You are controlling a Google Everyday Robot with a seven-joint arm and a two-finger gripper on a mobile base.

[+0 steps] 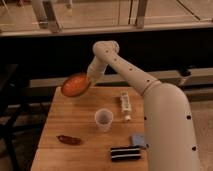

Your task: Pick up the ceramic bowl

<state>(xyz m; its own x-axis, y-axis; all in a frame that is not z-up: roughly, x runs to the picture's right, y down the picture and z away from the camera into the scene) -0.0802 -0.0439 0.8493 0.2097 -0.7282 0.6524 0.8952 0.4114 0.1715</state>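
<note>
The ceramic bowl (75, 84) is glossy orange-red, round and shallow. It is tilted and held above the far left corner of the wooden table (80, 120). My gripper (90, 78) is at the bowl's right rim, shut on it, with the white arm reaching in from the right. The bowl appears lifted off the tabletop.
A translucent white cup (103, 119) stands mid-table. A dark red elongated object (69, 139) lies front left. A white tube-like item (125, 105) lies to the right. A black-and-white striped object (125, 153) and a blue item (138, 141) sit at front right. A dark chair (7, 110) is left.
</note>
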